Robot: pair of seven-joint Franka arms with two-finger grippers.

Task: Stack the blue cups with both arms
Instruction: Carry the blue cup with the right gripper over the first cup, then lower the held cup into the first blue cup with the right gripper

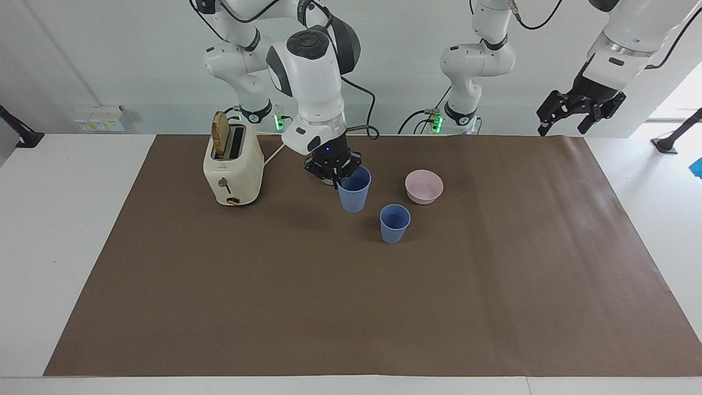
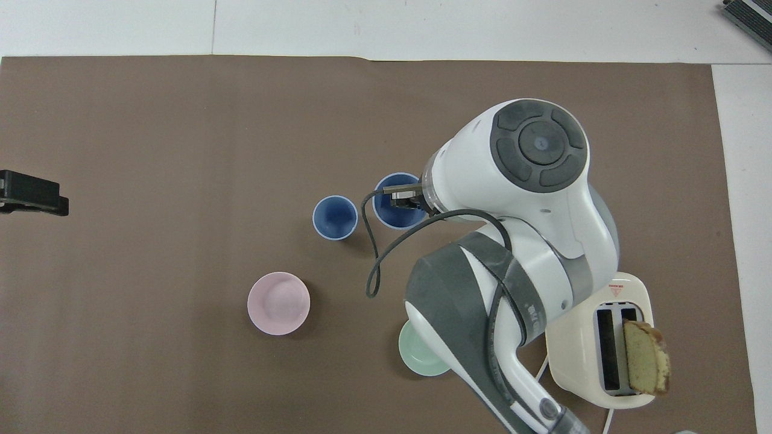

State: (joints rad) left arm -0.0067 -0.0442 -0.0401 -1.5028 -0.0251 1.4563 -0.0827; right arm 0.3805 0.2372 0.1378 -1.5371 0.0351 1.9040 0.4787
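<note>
One blue cup (image 1: pixel 395 223) stands upright on the brown mat; it also shows in the overhead view (image 2: pixel 335 217). My right gripper (image 1: pixel 335 174) is shut on the rim of the second blue cup (image 1: pixel 354 190) and holds it upright well above the mat. That held cup is beside the standing cup, toward the right arm's end of the table. In the overhead view the held cup (image 2: pixel 395 202) is partly covered by the right gripper (image 2: pixel 405 198) and wrist. My left gripper (image 1: pixel 580 112) is open and empty, and waits raised over the mat's corner near its base.
A pink bowl (image 1: pixel 424 185) sits nearer to the robots than the standing cup. A mint-green bowl (image 2: pixel 422 358) is half hidden under the right arm. A cream toaster (image 1: pixel 233 167) with a bread slice stands toward the right arm's end.
</note>
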